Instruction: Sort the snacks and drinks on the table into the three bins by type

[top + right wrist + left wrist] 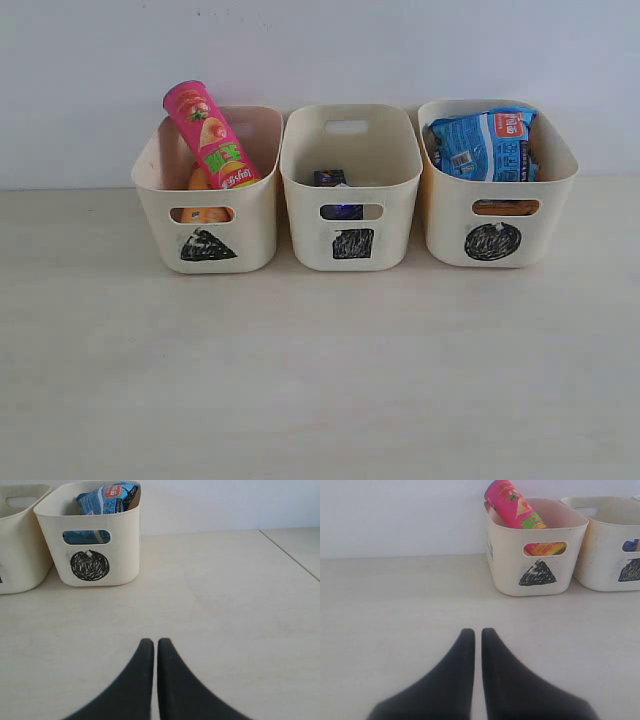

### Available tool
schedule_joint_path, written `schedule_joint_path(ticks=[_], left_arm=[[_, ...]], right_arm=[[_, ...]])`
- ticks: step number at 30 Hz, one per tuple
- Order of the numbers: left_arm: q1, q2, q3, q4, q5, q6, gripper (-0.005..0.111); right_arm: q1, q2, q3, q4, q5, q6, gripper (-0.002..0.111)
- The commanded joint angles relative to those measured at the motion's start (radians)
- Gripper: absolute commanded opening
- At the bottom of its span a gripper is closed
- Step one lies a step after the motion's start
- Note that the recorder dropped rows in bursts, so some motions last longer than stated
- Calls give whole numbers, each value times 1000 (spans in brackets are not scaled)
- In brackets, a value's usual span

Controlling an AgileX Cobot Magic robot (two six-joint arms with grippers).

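Observation:
Three cream bins stand in a row at the back of the table. The triangle bin holds the pink-and-green tube, leaning out, and the yellow tube below it. In the square bin sits the dark purple carton; the white-and-blue carton is hidden. The circle bin holds the blue packet over the orange-brown packet. My left gripper and right gripper are shut and empty over bare table, well short of the bins; neither shows in the exterior view.
A white wall runs behind the bins. The pale tabletop stretches in front of them. In the right wrist view a table edge or seam runs beyond the circle bin's side.

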Motion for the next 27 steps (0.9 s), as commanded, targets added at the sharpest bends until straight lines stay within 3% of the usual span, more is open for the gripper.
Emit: schedule_joint_path(ticks=[1,27], left_arm=[[2,-2,4,0,-5,-13,4],[2,-2,4,4,-8,-11,4]], right_arm=[[2,-5,4,-2,-8,0,0],[2,-5,4,0,-3,0,0]])
